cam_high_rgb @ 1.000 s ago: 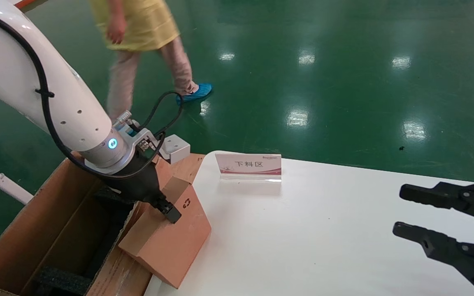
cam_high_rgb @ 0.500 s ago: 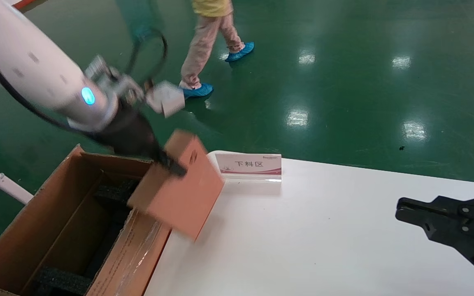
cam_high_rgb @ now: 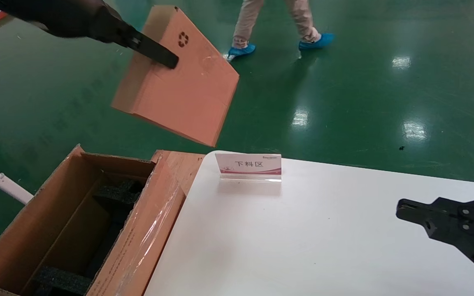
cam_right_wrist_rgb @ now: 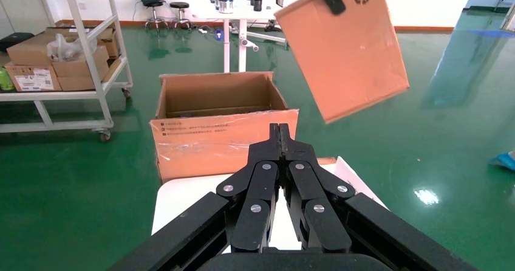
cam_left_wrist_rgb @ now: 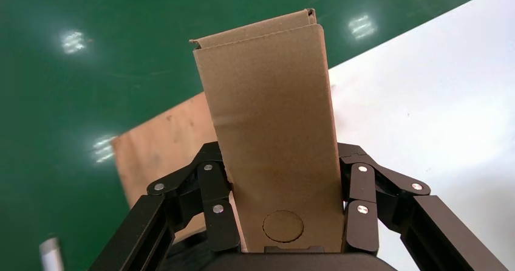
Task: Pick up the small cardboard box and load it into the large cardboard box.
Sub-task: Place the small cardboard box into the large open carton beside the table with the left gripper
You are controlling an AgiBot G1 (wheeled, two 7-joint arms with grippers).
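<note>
The small cardboard box, flat and brown with a black recycling symbol, hangs tilted in the air above the far end of the large cardboard box. My left gripper is shut on its upper edge. The left wrist view shows the box's narrow side clamped between both fingers. The large carton stands open left of the table, with clear tape on its near flap and black foam blocks inside; it also shows in the right wrist view. My right gripper is shut and empty over the table's right side.
A white-and-red sign card stands at the far edge of the white table. A person's legs are on the green floor beyond. A shelf rack with boxes stands to the left of the carton in the right wrist view.
My left gripper has lifted the small box from the carton's flap edge high into the air. My right gripper has closed. The person has walked to the right.
</note>
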